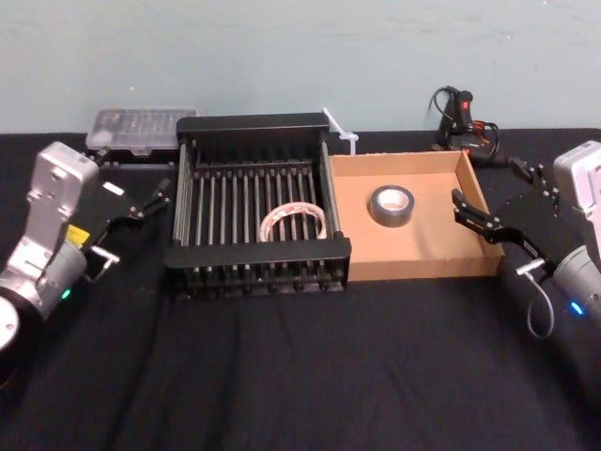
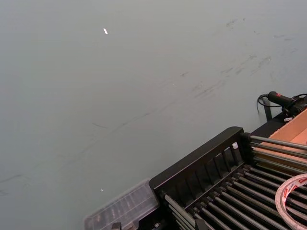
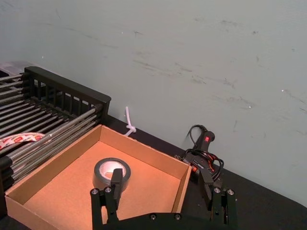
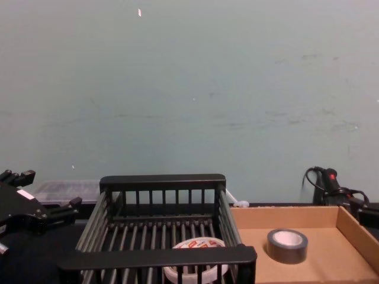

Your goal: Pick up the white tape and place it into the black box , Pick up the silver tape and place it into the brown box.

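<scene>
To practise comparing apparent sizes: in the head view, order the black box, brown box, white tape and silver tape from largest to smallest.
1. black box
2. brown box, a little smaller
3. white tape
4. silver tape
All lie similarly far from the camera.

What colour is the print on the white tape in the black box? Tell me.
Red, on the white tape; clearest in the left wrist view.
</scene>
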Available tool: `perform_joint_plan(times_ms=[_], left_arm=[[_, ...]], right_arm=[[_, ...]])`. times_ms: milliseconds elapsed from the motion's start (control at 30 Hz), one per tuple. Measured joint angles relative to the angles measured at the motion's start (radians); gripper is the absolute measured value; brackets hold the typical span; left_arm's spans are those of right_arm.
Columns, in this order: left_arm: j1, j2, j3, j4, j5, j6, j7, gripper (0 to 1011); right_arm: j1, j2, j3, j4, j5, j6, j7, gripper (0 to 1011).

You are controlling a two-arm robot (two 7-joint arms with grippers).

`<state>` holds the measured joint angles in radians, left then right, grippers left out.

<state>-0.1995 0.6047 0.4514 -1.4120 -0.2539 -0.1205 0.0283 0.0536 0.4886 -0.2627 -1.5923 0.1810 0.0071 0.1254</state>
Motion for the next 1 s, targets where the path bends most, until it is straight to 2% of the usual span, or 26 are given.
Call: perform_joint_plan(times_ms=[1000], left_arm=[[0.000,0.000,0.000,0.000,0.000,0.000,0.000,1001]], right_arm=[[0.003,0.002,-0.003,0.002,0.005,0.000,0.005,1002]])
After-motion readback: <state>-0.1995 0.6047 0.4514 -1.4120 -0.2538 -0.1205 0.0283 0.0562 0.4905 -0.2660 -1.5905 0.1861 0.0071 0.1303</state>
